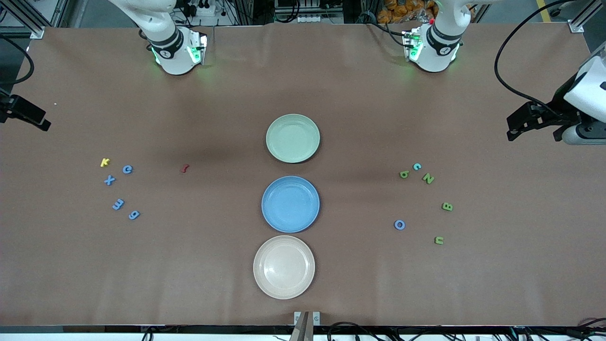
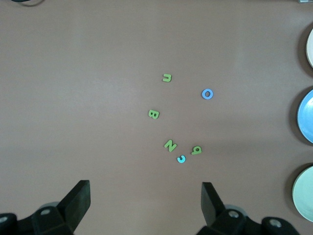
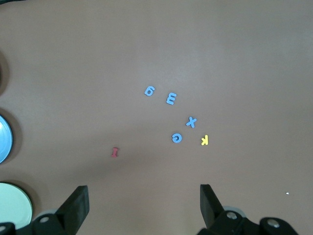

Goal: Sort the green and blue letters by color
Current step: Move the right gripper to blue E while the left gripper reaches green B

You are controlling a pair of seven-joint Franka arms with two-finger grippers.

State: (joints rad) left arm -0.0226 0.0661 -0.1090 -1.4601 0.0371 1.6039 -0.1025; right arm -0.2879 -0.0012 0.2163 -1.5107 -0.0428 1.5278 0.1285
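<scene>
Three round plates in a row down mid-table: pale green plate [image 1: 292, 138] farthest from the front camera, blue plate [image 1: 290, 204] in the middle, cream plate [image 1: 283, 266] nearest.

Toward the right arm's end: periwinkle blue G [image 1: 127, 169], X [image 1: 109, 180], E [image 1: 118, 204] and 9 [image 1: 134, 215], loosely clustered; small yellow K [image 1: 105, 162] just beside the G; small dark red piece [image 1: 185, 168] apart, nearer the plates.

Toward the left arm's end: lime green 6 [image 1: 404, 174], N [image 1: 428, 178], B [image 1: 447, 206], U [image 1: 439, 240]; teal-blue C [image 1: 416, 166] beside the 6; blue O [image 1: 399, 224].

No letter on any plate.

Left gripper [image 2: 146, 200] raised over the left-end table, jaws spread, empty. Right gripper [image 3: 144, 203] raised over the right-end table, jaws spread, empty.
</scene>
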